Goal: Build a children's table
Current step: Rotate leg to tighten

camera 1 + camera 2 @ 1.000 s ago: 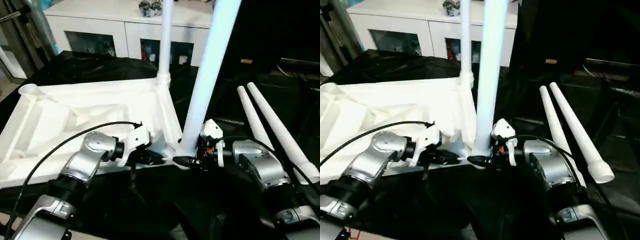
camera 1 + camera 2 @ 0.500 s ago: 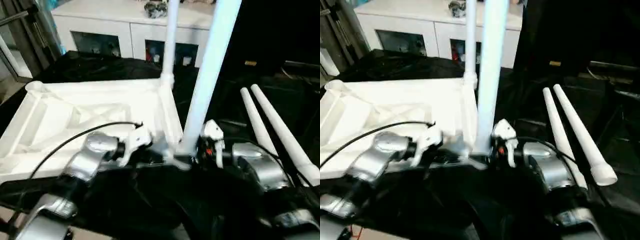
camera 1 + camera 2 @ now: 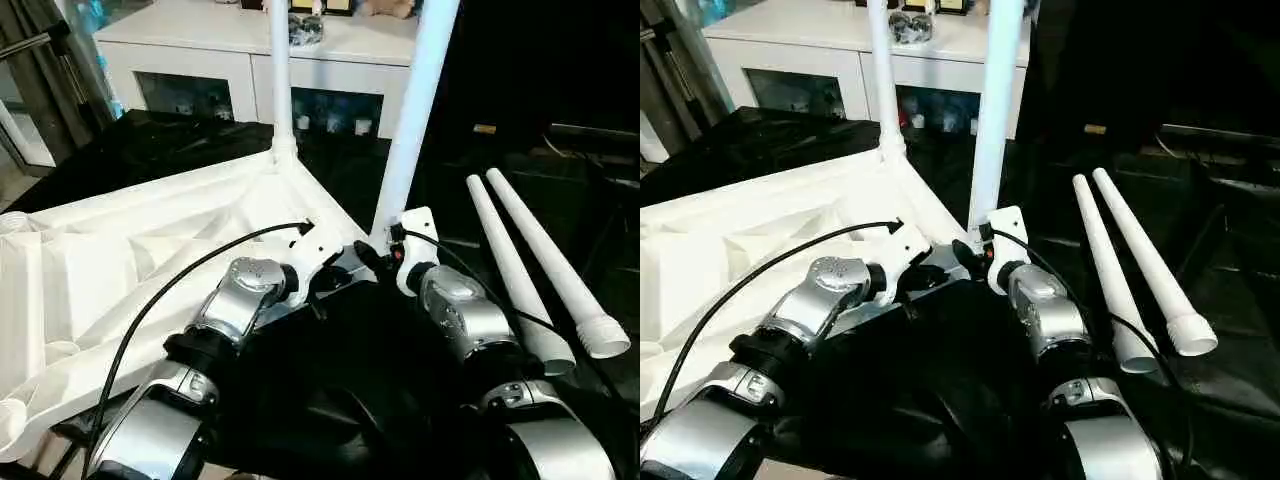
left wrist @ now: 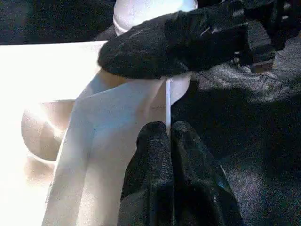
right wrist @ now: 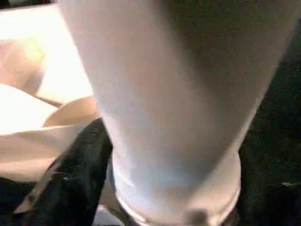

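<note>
Right wrist view: near leg (image 5: 174,108) base between wide right tool (image 3: 385,258) fingers, socket hidden; left tool (image 4: 171,134) pinched together

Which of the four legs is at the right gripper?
The near upright leg, standing in the tabletop's closest corner by the right gripper. Another leg stands farther back; two legs lie loose.

Both my silver forearms reach forward and converge toward the middle, wrists angled inward so the hands nearly meet. My left hand (image 4: 171,129) has its two black fingers (image 4: 150,160) pressed together, tips level and pointing ahead. My right hand (image 3: 378,262) points inward toward the left one, its fingers spread apart.
</note>
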